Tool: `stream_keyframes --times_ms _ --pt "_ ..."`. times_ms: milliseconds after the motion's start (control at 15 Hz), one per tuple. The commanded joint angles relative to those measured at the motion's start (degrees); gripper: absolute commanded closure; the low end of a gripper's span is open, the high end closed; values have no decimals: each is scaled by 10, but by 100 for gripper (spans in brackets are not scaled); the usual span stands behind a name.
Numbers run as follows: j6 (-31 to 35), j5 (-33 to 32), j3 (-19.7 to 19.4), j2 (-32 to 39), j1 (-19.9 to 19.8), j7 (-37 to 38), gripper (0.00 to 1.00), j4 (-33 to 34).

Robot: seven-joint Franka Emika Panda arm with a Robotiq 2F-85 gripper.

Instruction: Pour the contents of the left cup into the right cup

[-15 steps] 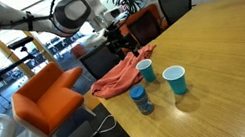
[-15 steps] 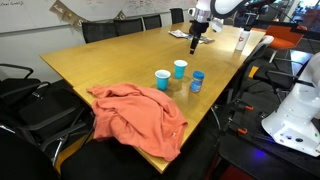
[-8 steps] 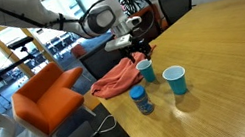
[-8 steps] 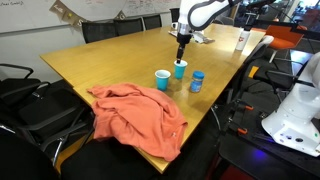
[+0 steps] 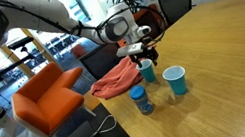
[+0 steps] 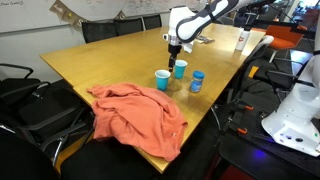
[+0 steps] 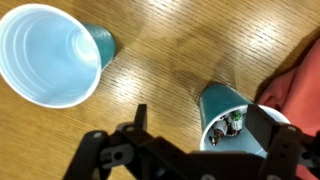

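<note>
Approach step, judging by the pose. The gripper (image 7: 197, 122) hangs with its fingers (image 7: 140, 118) spread and empty. The teal-blue tapered plastic left cup (image 7: 228, 120), holding small items, stands upright on the wooden desk (image 7: 170, 50) beneath and between them, beside an orange-red cloth (image 7: 297, 85). The matching right cup (image 7: 45, 55) stands empty beyond. The next move calls for descending and closing on the left cup's wall.

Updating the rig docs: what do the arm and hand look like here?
White, glossy arm of rounded links, with a dark grey round joint cap near the wrist. The hand is black and boxy. The wrist view shows two matte black fingers. Black cables run along the arm near the wrist; no markings can be made out at this resolution.
</note>
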Motion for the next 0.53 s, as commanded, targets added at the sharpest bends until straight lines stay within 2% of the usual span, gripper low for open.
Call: stream_keyframes --times_ms 0,467 --pt "24 7 2 30 0 26 0 29" --pt "39 9 -6 60 9 115 0 62"
